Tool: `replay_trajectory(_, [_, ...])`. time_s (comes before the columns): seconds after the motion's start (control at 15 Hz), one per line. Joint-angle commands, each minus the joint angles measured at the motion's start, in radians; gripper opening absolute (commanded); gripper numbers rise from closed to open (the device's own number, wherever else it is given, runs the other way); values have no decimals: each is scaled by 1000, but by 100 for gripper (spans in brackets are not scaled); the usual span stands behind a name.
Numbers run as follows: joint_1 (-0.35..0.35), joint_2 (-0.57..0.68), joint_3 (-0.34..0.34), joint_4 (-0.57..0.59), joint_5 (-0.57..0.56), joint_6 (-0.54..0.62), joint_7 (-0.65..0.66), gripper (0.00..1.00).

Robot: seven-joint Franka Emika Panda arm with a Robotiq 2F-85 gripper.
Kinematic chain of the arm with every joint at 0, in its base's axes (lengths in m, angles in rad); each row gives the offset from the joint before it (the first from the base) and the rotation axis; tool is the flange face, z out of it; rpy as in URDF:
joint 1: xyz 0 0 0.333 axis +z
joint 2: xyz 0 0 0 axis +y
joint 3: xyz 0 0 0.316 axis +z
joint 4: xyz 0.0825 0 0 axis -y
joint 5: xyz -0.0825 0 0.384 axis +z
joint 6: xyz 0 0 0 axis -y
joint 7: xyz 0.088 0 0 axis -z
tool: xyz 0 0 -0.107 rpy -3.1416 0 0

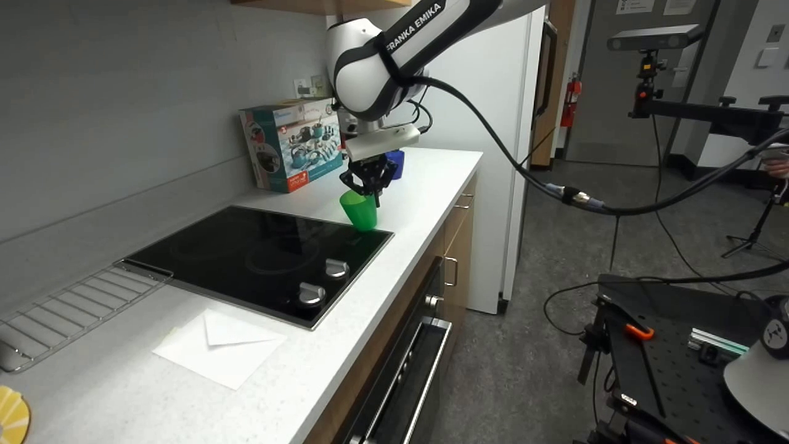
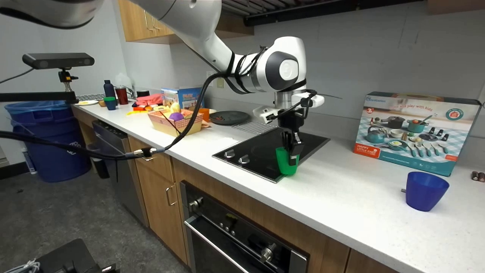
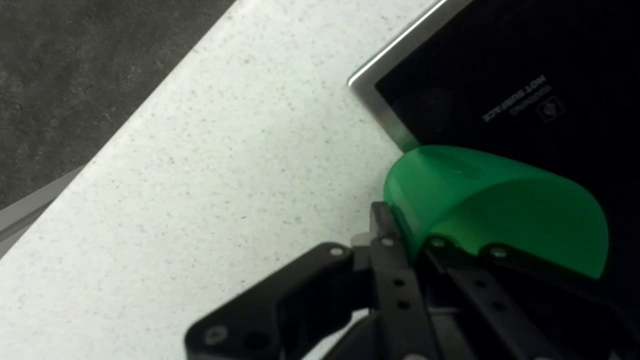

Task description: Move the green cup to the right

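Note:
The green cup (image 1: 360, 213) is at the cooktop's corner in both exterior views; it also shows in an exterior view (image 2: 283, 163). It is tilted, its mouth leaning over the cooktop. My gripper (image 1: 372, 196) is shut on the cup's wall, with one finger outside and one inside the cup; the gripper also shows in an exterior view (image 2: 294, 153). In the wrist view the green cup (image 3: 435, 180) lies against the gripper fingers (image 3: 407, 237); the inner fingertip is hidden by the cup. I cannot tell whether the cup's base touches the surface.
A black cooktop (image 2: 261, 148) lies beside the cup. A dark blue cup (image 2: 426, 191) stands further along the white counter (image 2: 341, 189), near a toy cookware box (image 2: 413, 132) at the wall. The counter's front edge drops to the floor. A basket (image 2: 174, 125) stands beyond the cooktop.

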Motion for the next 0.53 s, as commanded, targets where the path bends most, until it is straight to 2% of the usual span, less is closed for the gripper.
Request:
replay_trajectory(0.0, [-26,-28,-6,-33,5,-11,-115,1])
replay_trajectory(0.47, [-61,-20,-29,-29,-3,-25,-243,1])
